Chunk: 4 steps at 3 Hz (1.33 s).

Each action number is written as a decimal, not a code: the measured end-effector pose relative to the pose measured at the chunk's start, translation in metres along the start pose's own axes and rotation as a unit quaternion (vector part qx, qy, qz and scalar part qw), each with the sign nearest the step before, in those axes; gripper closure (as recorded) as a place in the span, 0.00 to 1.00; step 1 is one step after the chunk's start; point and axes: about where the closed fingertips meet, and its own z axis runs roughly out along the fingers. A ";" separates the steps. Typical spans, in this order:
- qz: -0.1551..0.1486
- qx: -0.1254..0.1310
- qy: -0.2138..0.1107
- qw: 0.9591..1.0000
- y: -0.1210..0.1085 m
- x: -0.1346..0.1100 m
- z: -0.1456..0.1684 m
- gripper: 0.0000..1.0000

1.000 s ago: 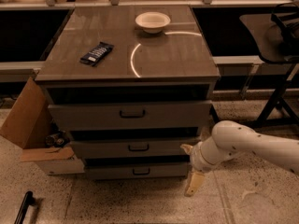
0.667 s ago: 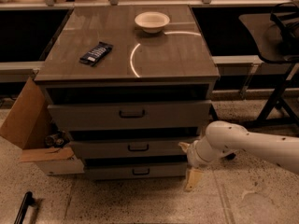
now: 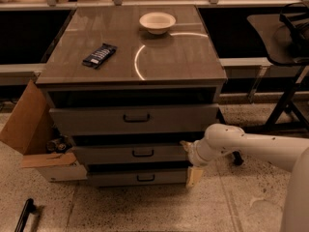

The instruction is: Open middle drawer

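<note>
Currently at the right end of the middle drawer [image 3: 111,154]: tool [image 3: 190,159], on a white arm [image 3: 251,146] reaching in from the right edge, low and near the floor [image 3: 145,209]. Tool state: open, fingers apart. Pale part of it pointing down just beside the right end of the bottom drawer [image 3: 120,179]. Well apart from the small dark handle [image 3: 143,153] at the centre of the middle drawer's front, not touching it. Middle drawer placed between the taller top drawer [image 3: 96,120] and the slim bottom one, all grey, stacked under the tabletop [image 3: 183,62], with a dark gap above its front. On the tabletop: white bowl [image 3: 157,22] near the back edge, dark flat packet [image 3: 99,55] toward the left, well apart from the bowl, plus a bright curved reflection [image 3: 136,62] between them. Left of the drawers, open cardboard box [image 3: 26,124] close against them, flap folded down beside the middle drawer's left end. Black stand [image 3: 289,66] at the back right. Thin black object [image 3: 24,215] lying on the speckled floor at lower left.
</note>
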 end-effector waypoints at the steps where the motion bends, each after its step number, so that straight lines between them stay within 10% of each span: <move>1: -0.008 0.024 0.000 1.000 -0.025 0.008 0.015 0.00; 4: -0.006 0.025 -0.004 1.000 -0.050 0.026 0.055 0.30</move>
